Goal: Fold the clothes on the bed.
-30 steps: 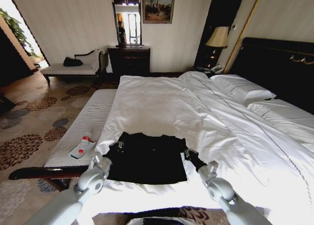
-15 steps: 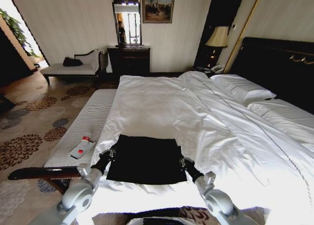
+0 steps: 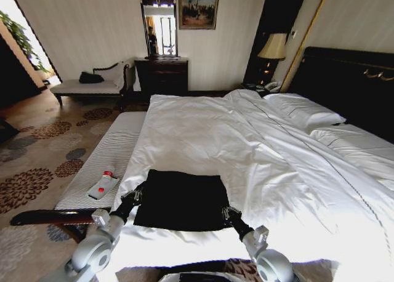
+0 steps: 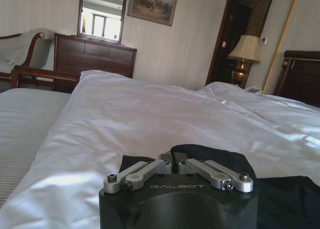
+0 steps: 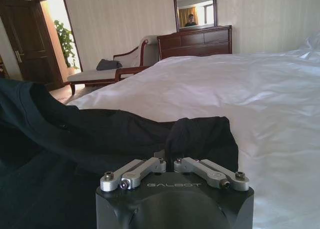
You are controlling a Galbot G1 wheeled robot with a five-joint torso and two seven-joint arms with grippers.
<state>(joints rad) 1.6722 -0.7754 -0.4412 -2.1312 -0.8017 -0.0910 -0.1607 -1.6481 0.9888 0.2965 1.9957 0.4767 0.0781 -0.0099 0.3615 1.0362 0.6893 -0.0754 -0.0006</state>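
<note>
- Right at the near edge, the left gripper sits low at the left side of the black T-shirt, fingers pressed together on a fold of the cloth — the left wrist view shows the dark fabric bunched right at the closed tips.
- Over on the other side, the right gripper is at the shirt's near right corner, and it too is pinched onto the fabric; in the right wrist view a hump of black cloth rises straight out of the closed fingers, with more of the shirt draped away beside it.
- The shirt itself lies as a dark, roughly rectangular block on the foot end of the bed, near the robot, on the white sheets — its edges look fairly straight, its surface flat, and no lettering can be made out.
- Just left of the bed runs the grey-striped bench, and on it rests a small white bottle with a red cap.
- Farther up, the white duvet spreads wide and rumpled, with pillows against the tall dark headboard.
- Beyond the bed: a lamp on the nightstand, a dark wooden dresser with a mirror above it, and a framed painting on the wall.
- Far left, a cream chaise longue with a dark item lying on it, over patterned carpet.
</note>
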